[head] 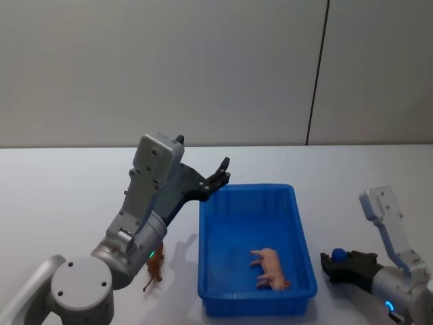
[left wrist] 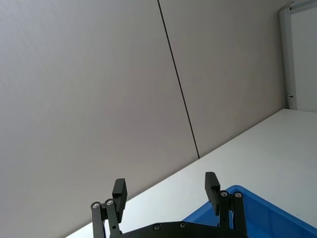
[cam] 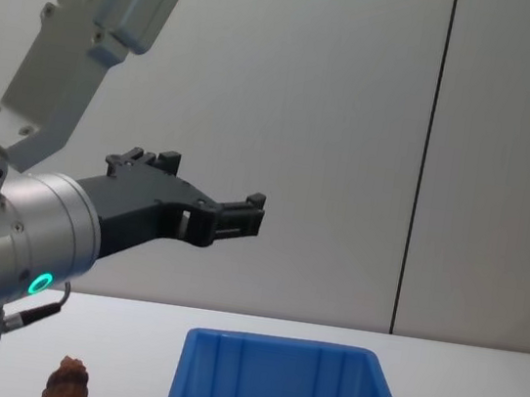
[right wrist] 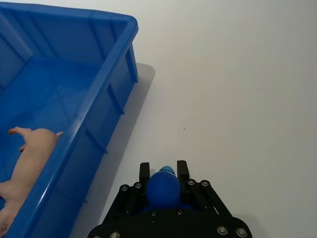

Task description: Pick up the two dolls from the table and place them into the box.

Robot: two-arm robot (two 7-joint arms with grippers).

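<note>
Since the right gripper (right wrist: 163, 169) is clamped on the blue doll (right wrist: 164, 189) just right of the box (head: 304, 240), the coming move turns on one fact: the box lies to that gripper's left, with its thick rim standing between the doll and the bin floor. By my judgement the doll must rise above that rim before it travels left, and only then be let go; whether it touches the table (head: 61, 196) I cannot tell. The box's long axis runs away from the robot, and the gripper sits beside the near end of the right wall. A pink figure (head: 272, 268) lies on the floor just inside that stretch of wall, so a release a little farther from the robot would probably find bare floor.

The left gripper (head: 222, 172) hangs high over the box's far left corner; its fingers (left wrist: 119, 190) are apart and hold nothing. The brown doll (head: 155, 269) stands on the table just left of the box's near left corner, under the left arm; it is lower than that gripper and nearer the robot. The left arm is plainly the nearer one to it; reaching it would call for drawing back and down.
</note>
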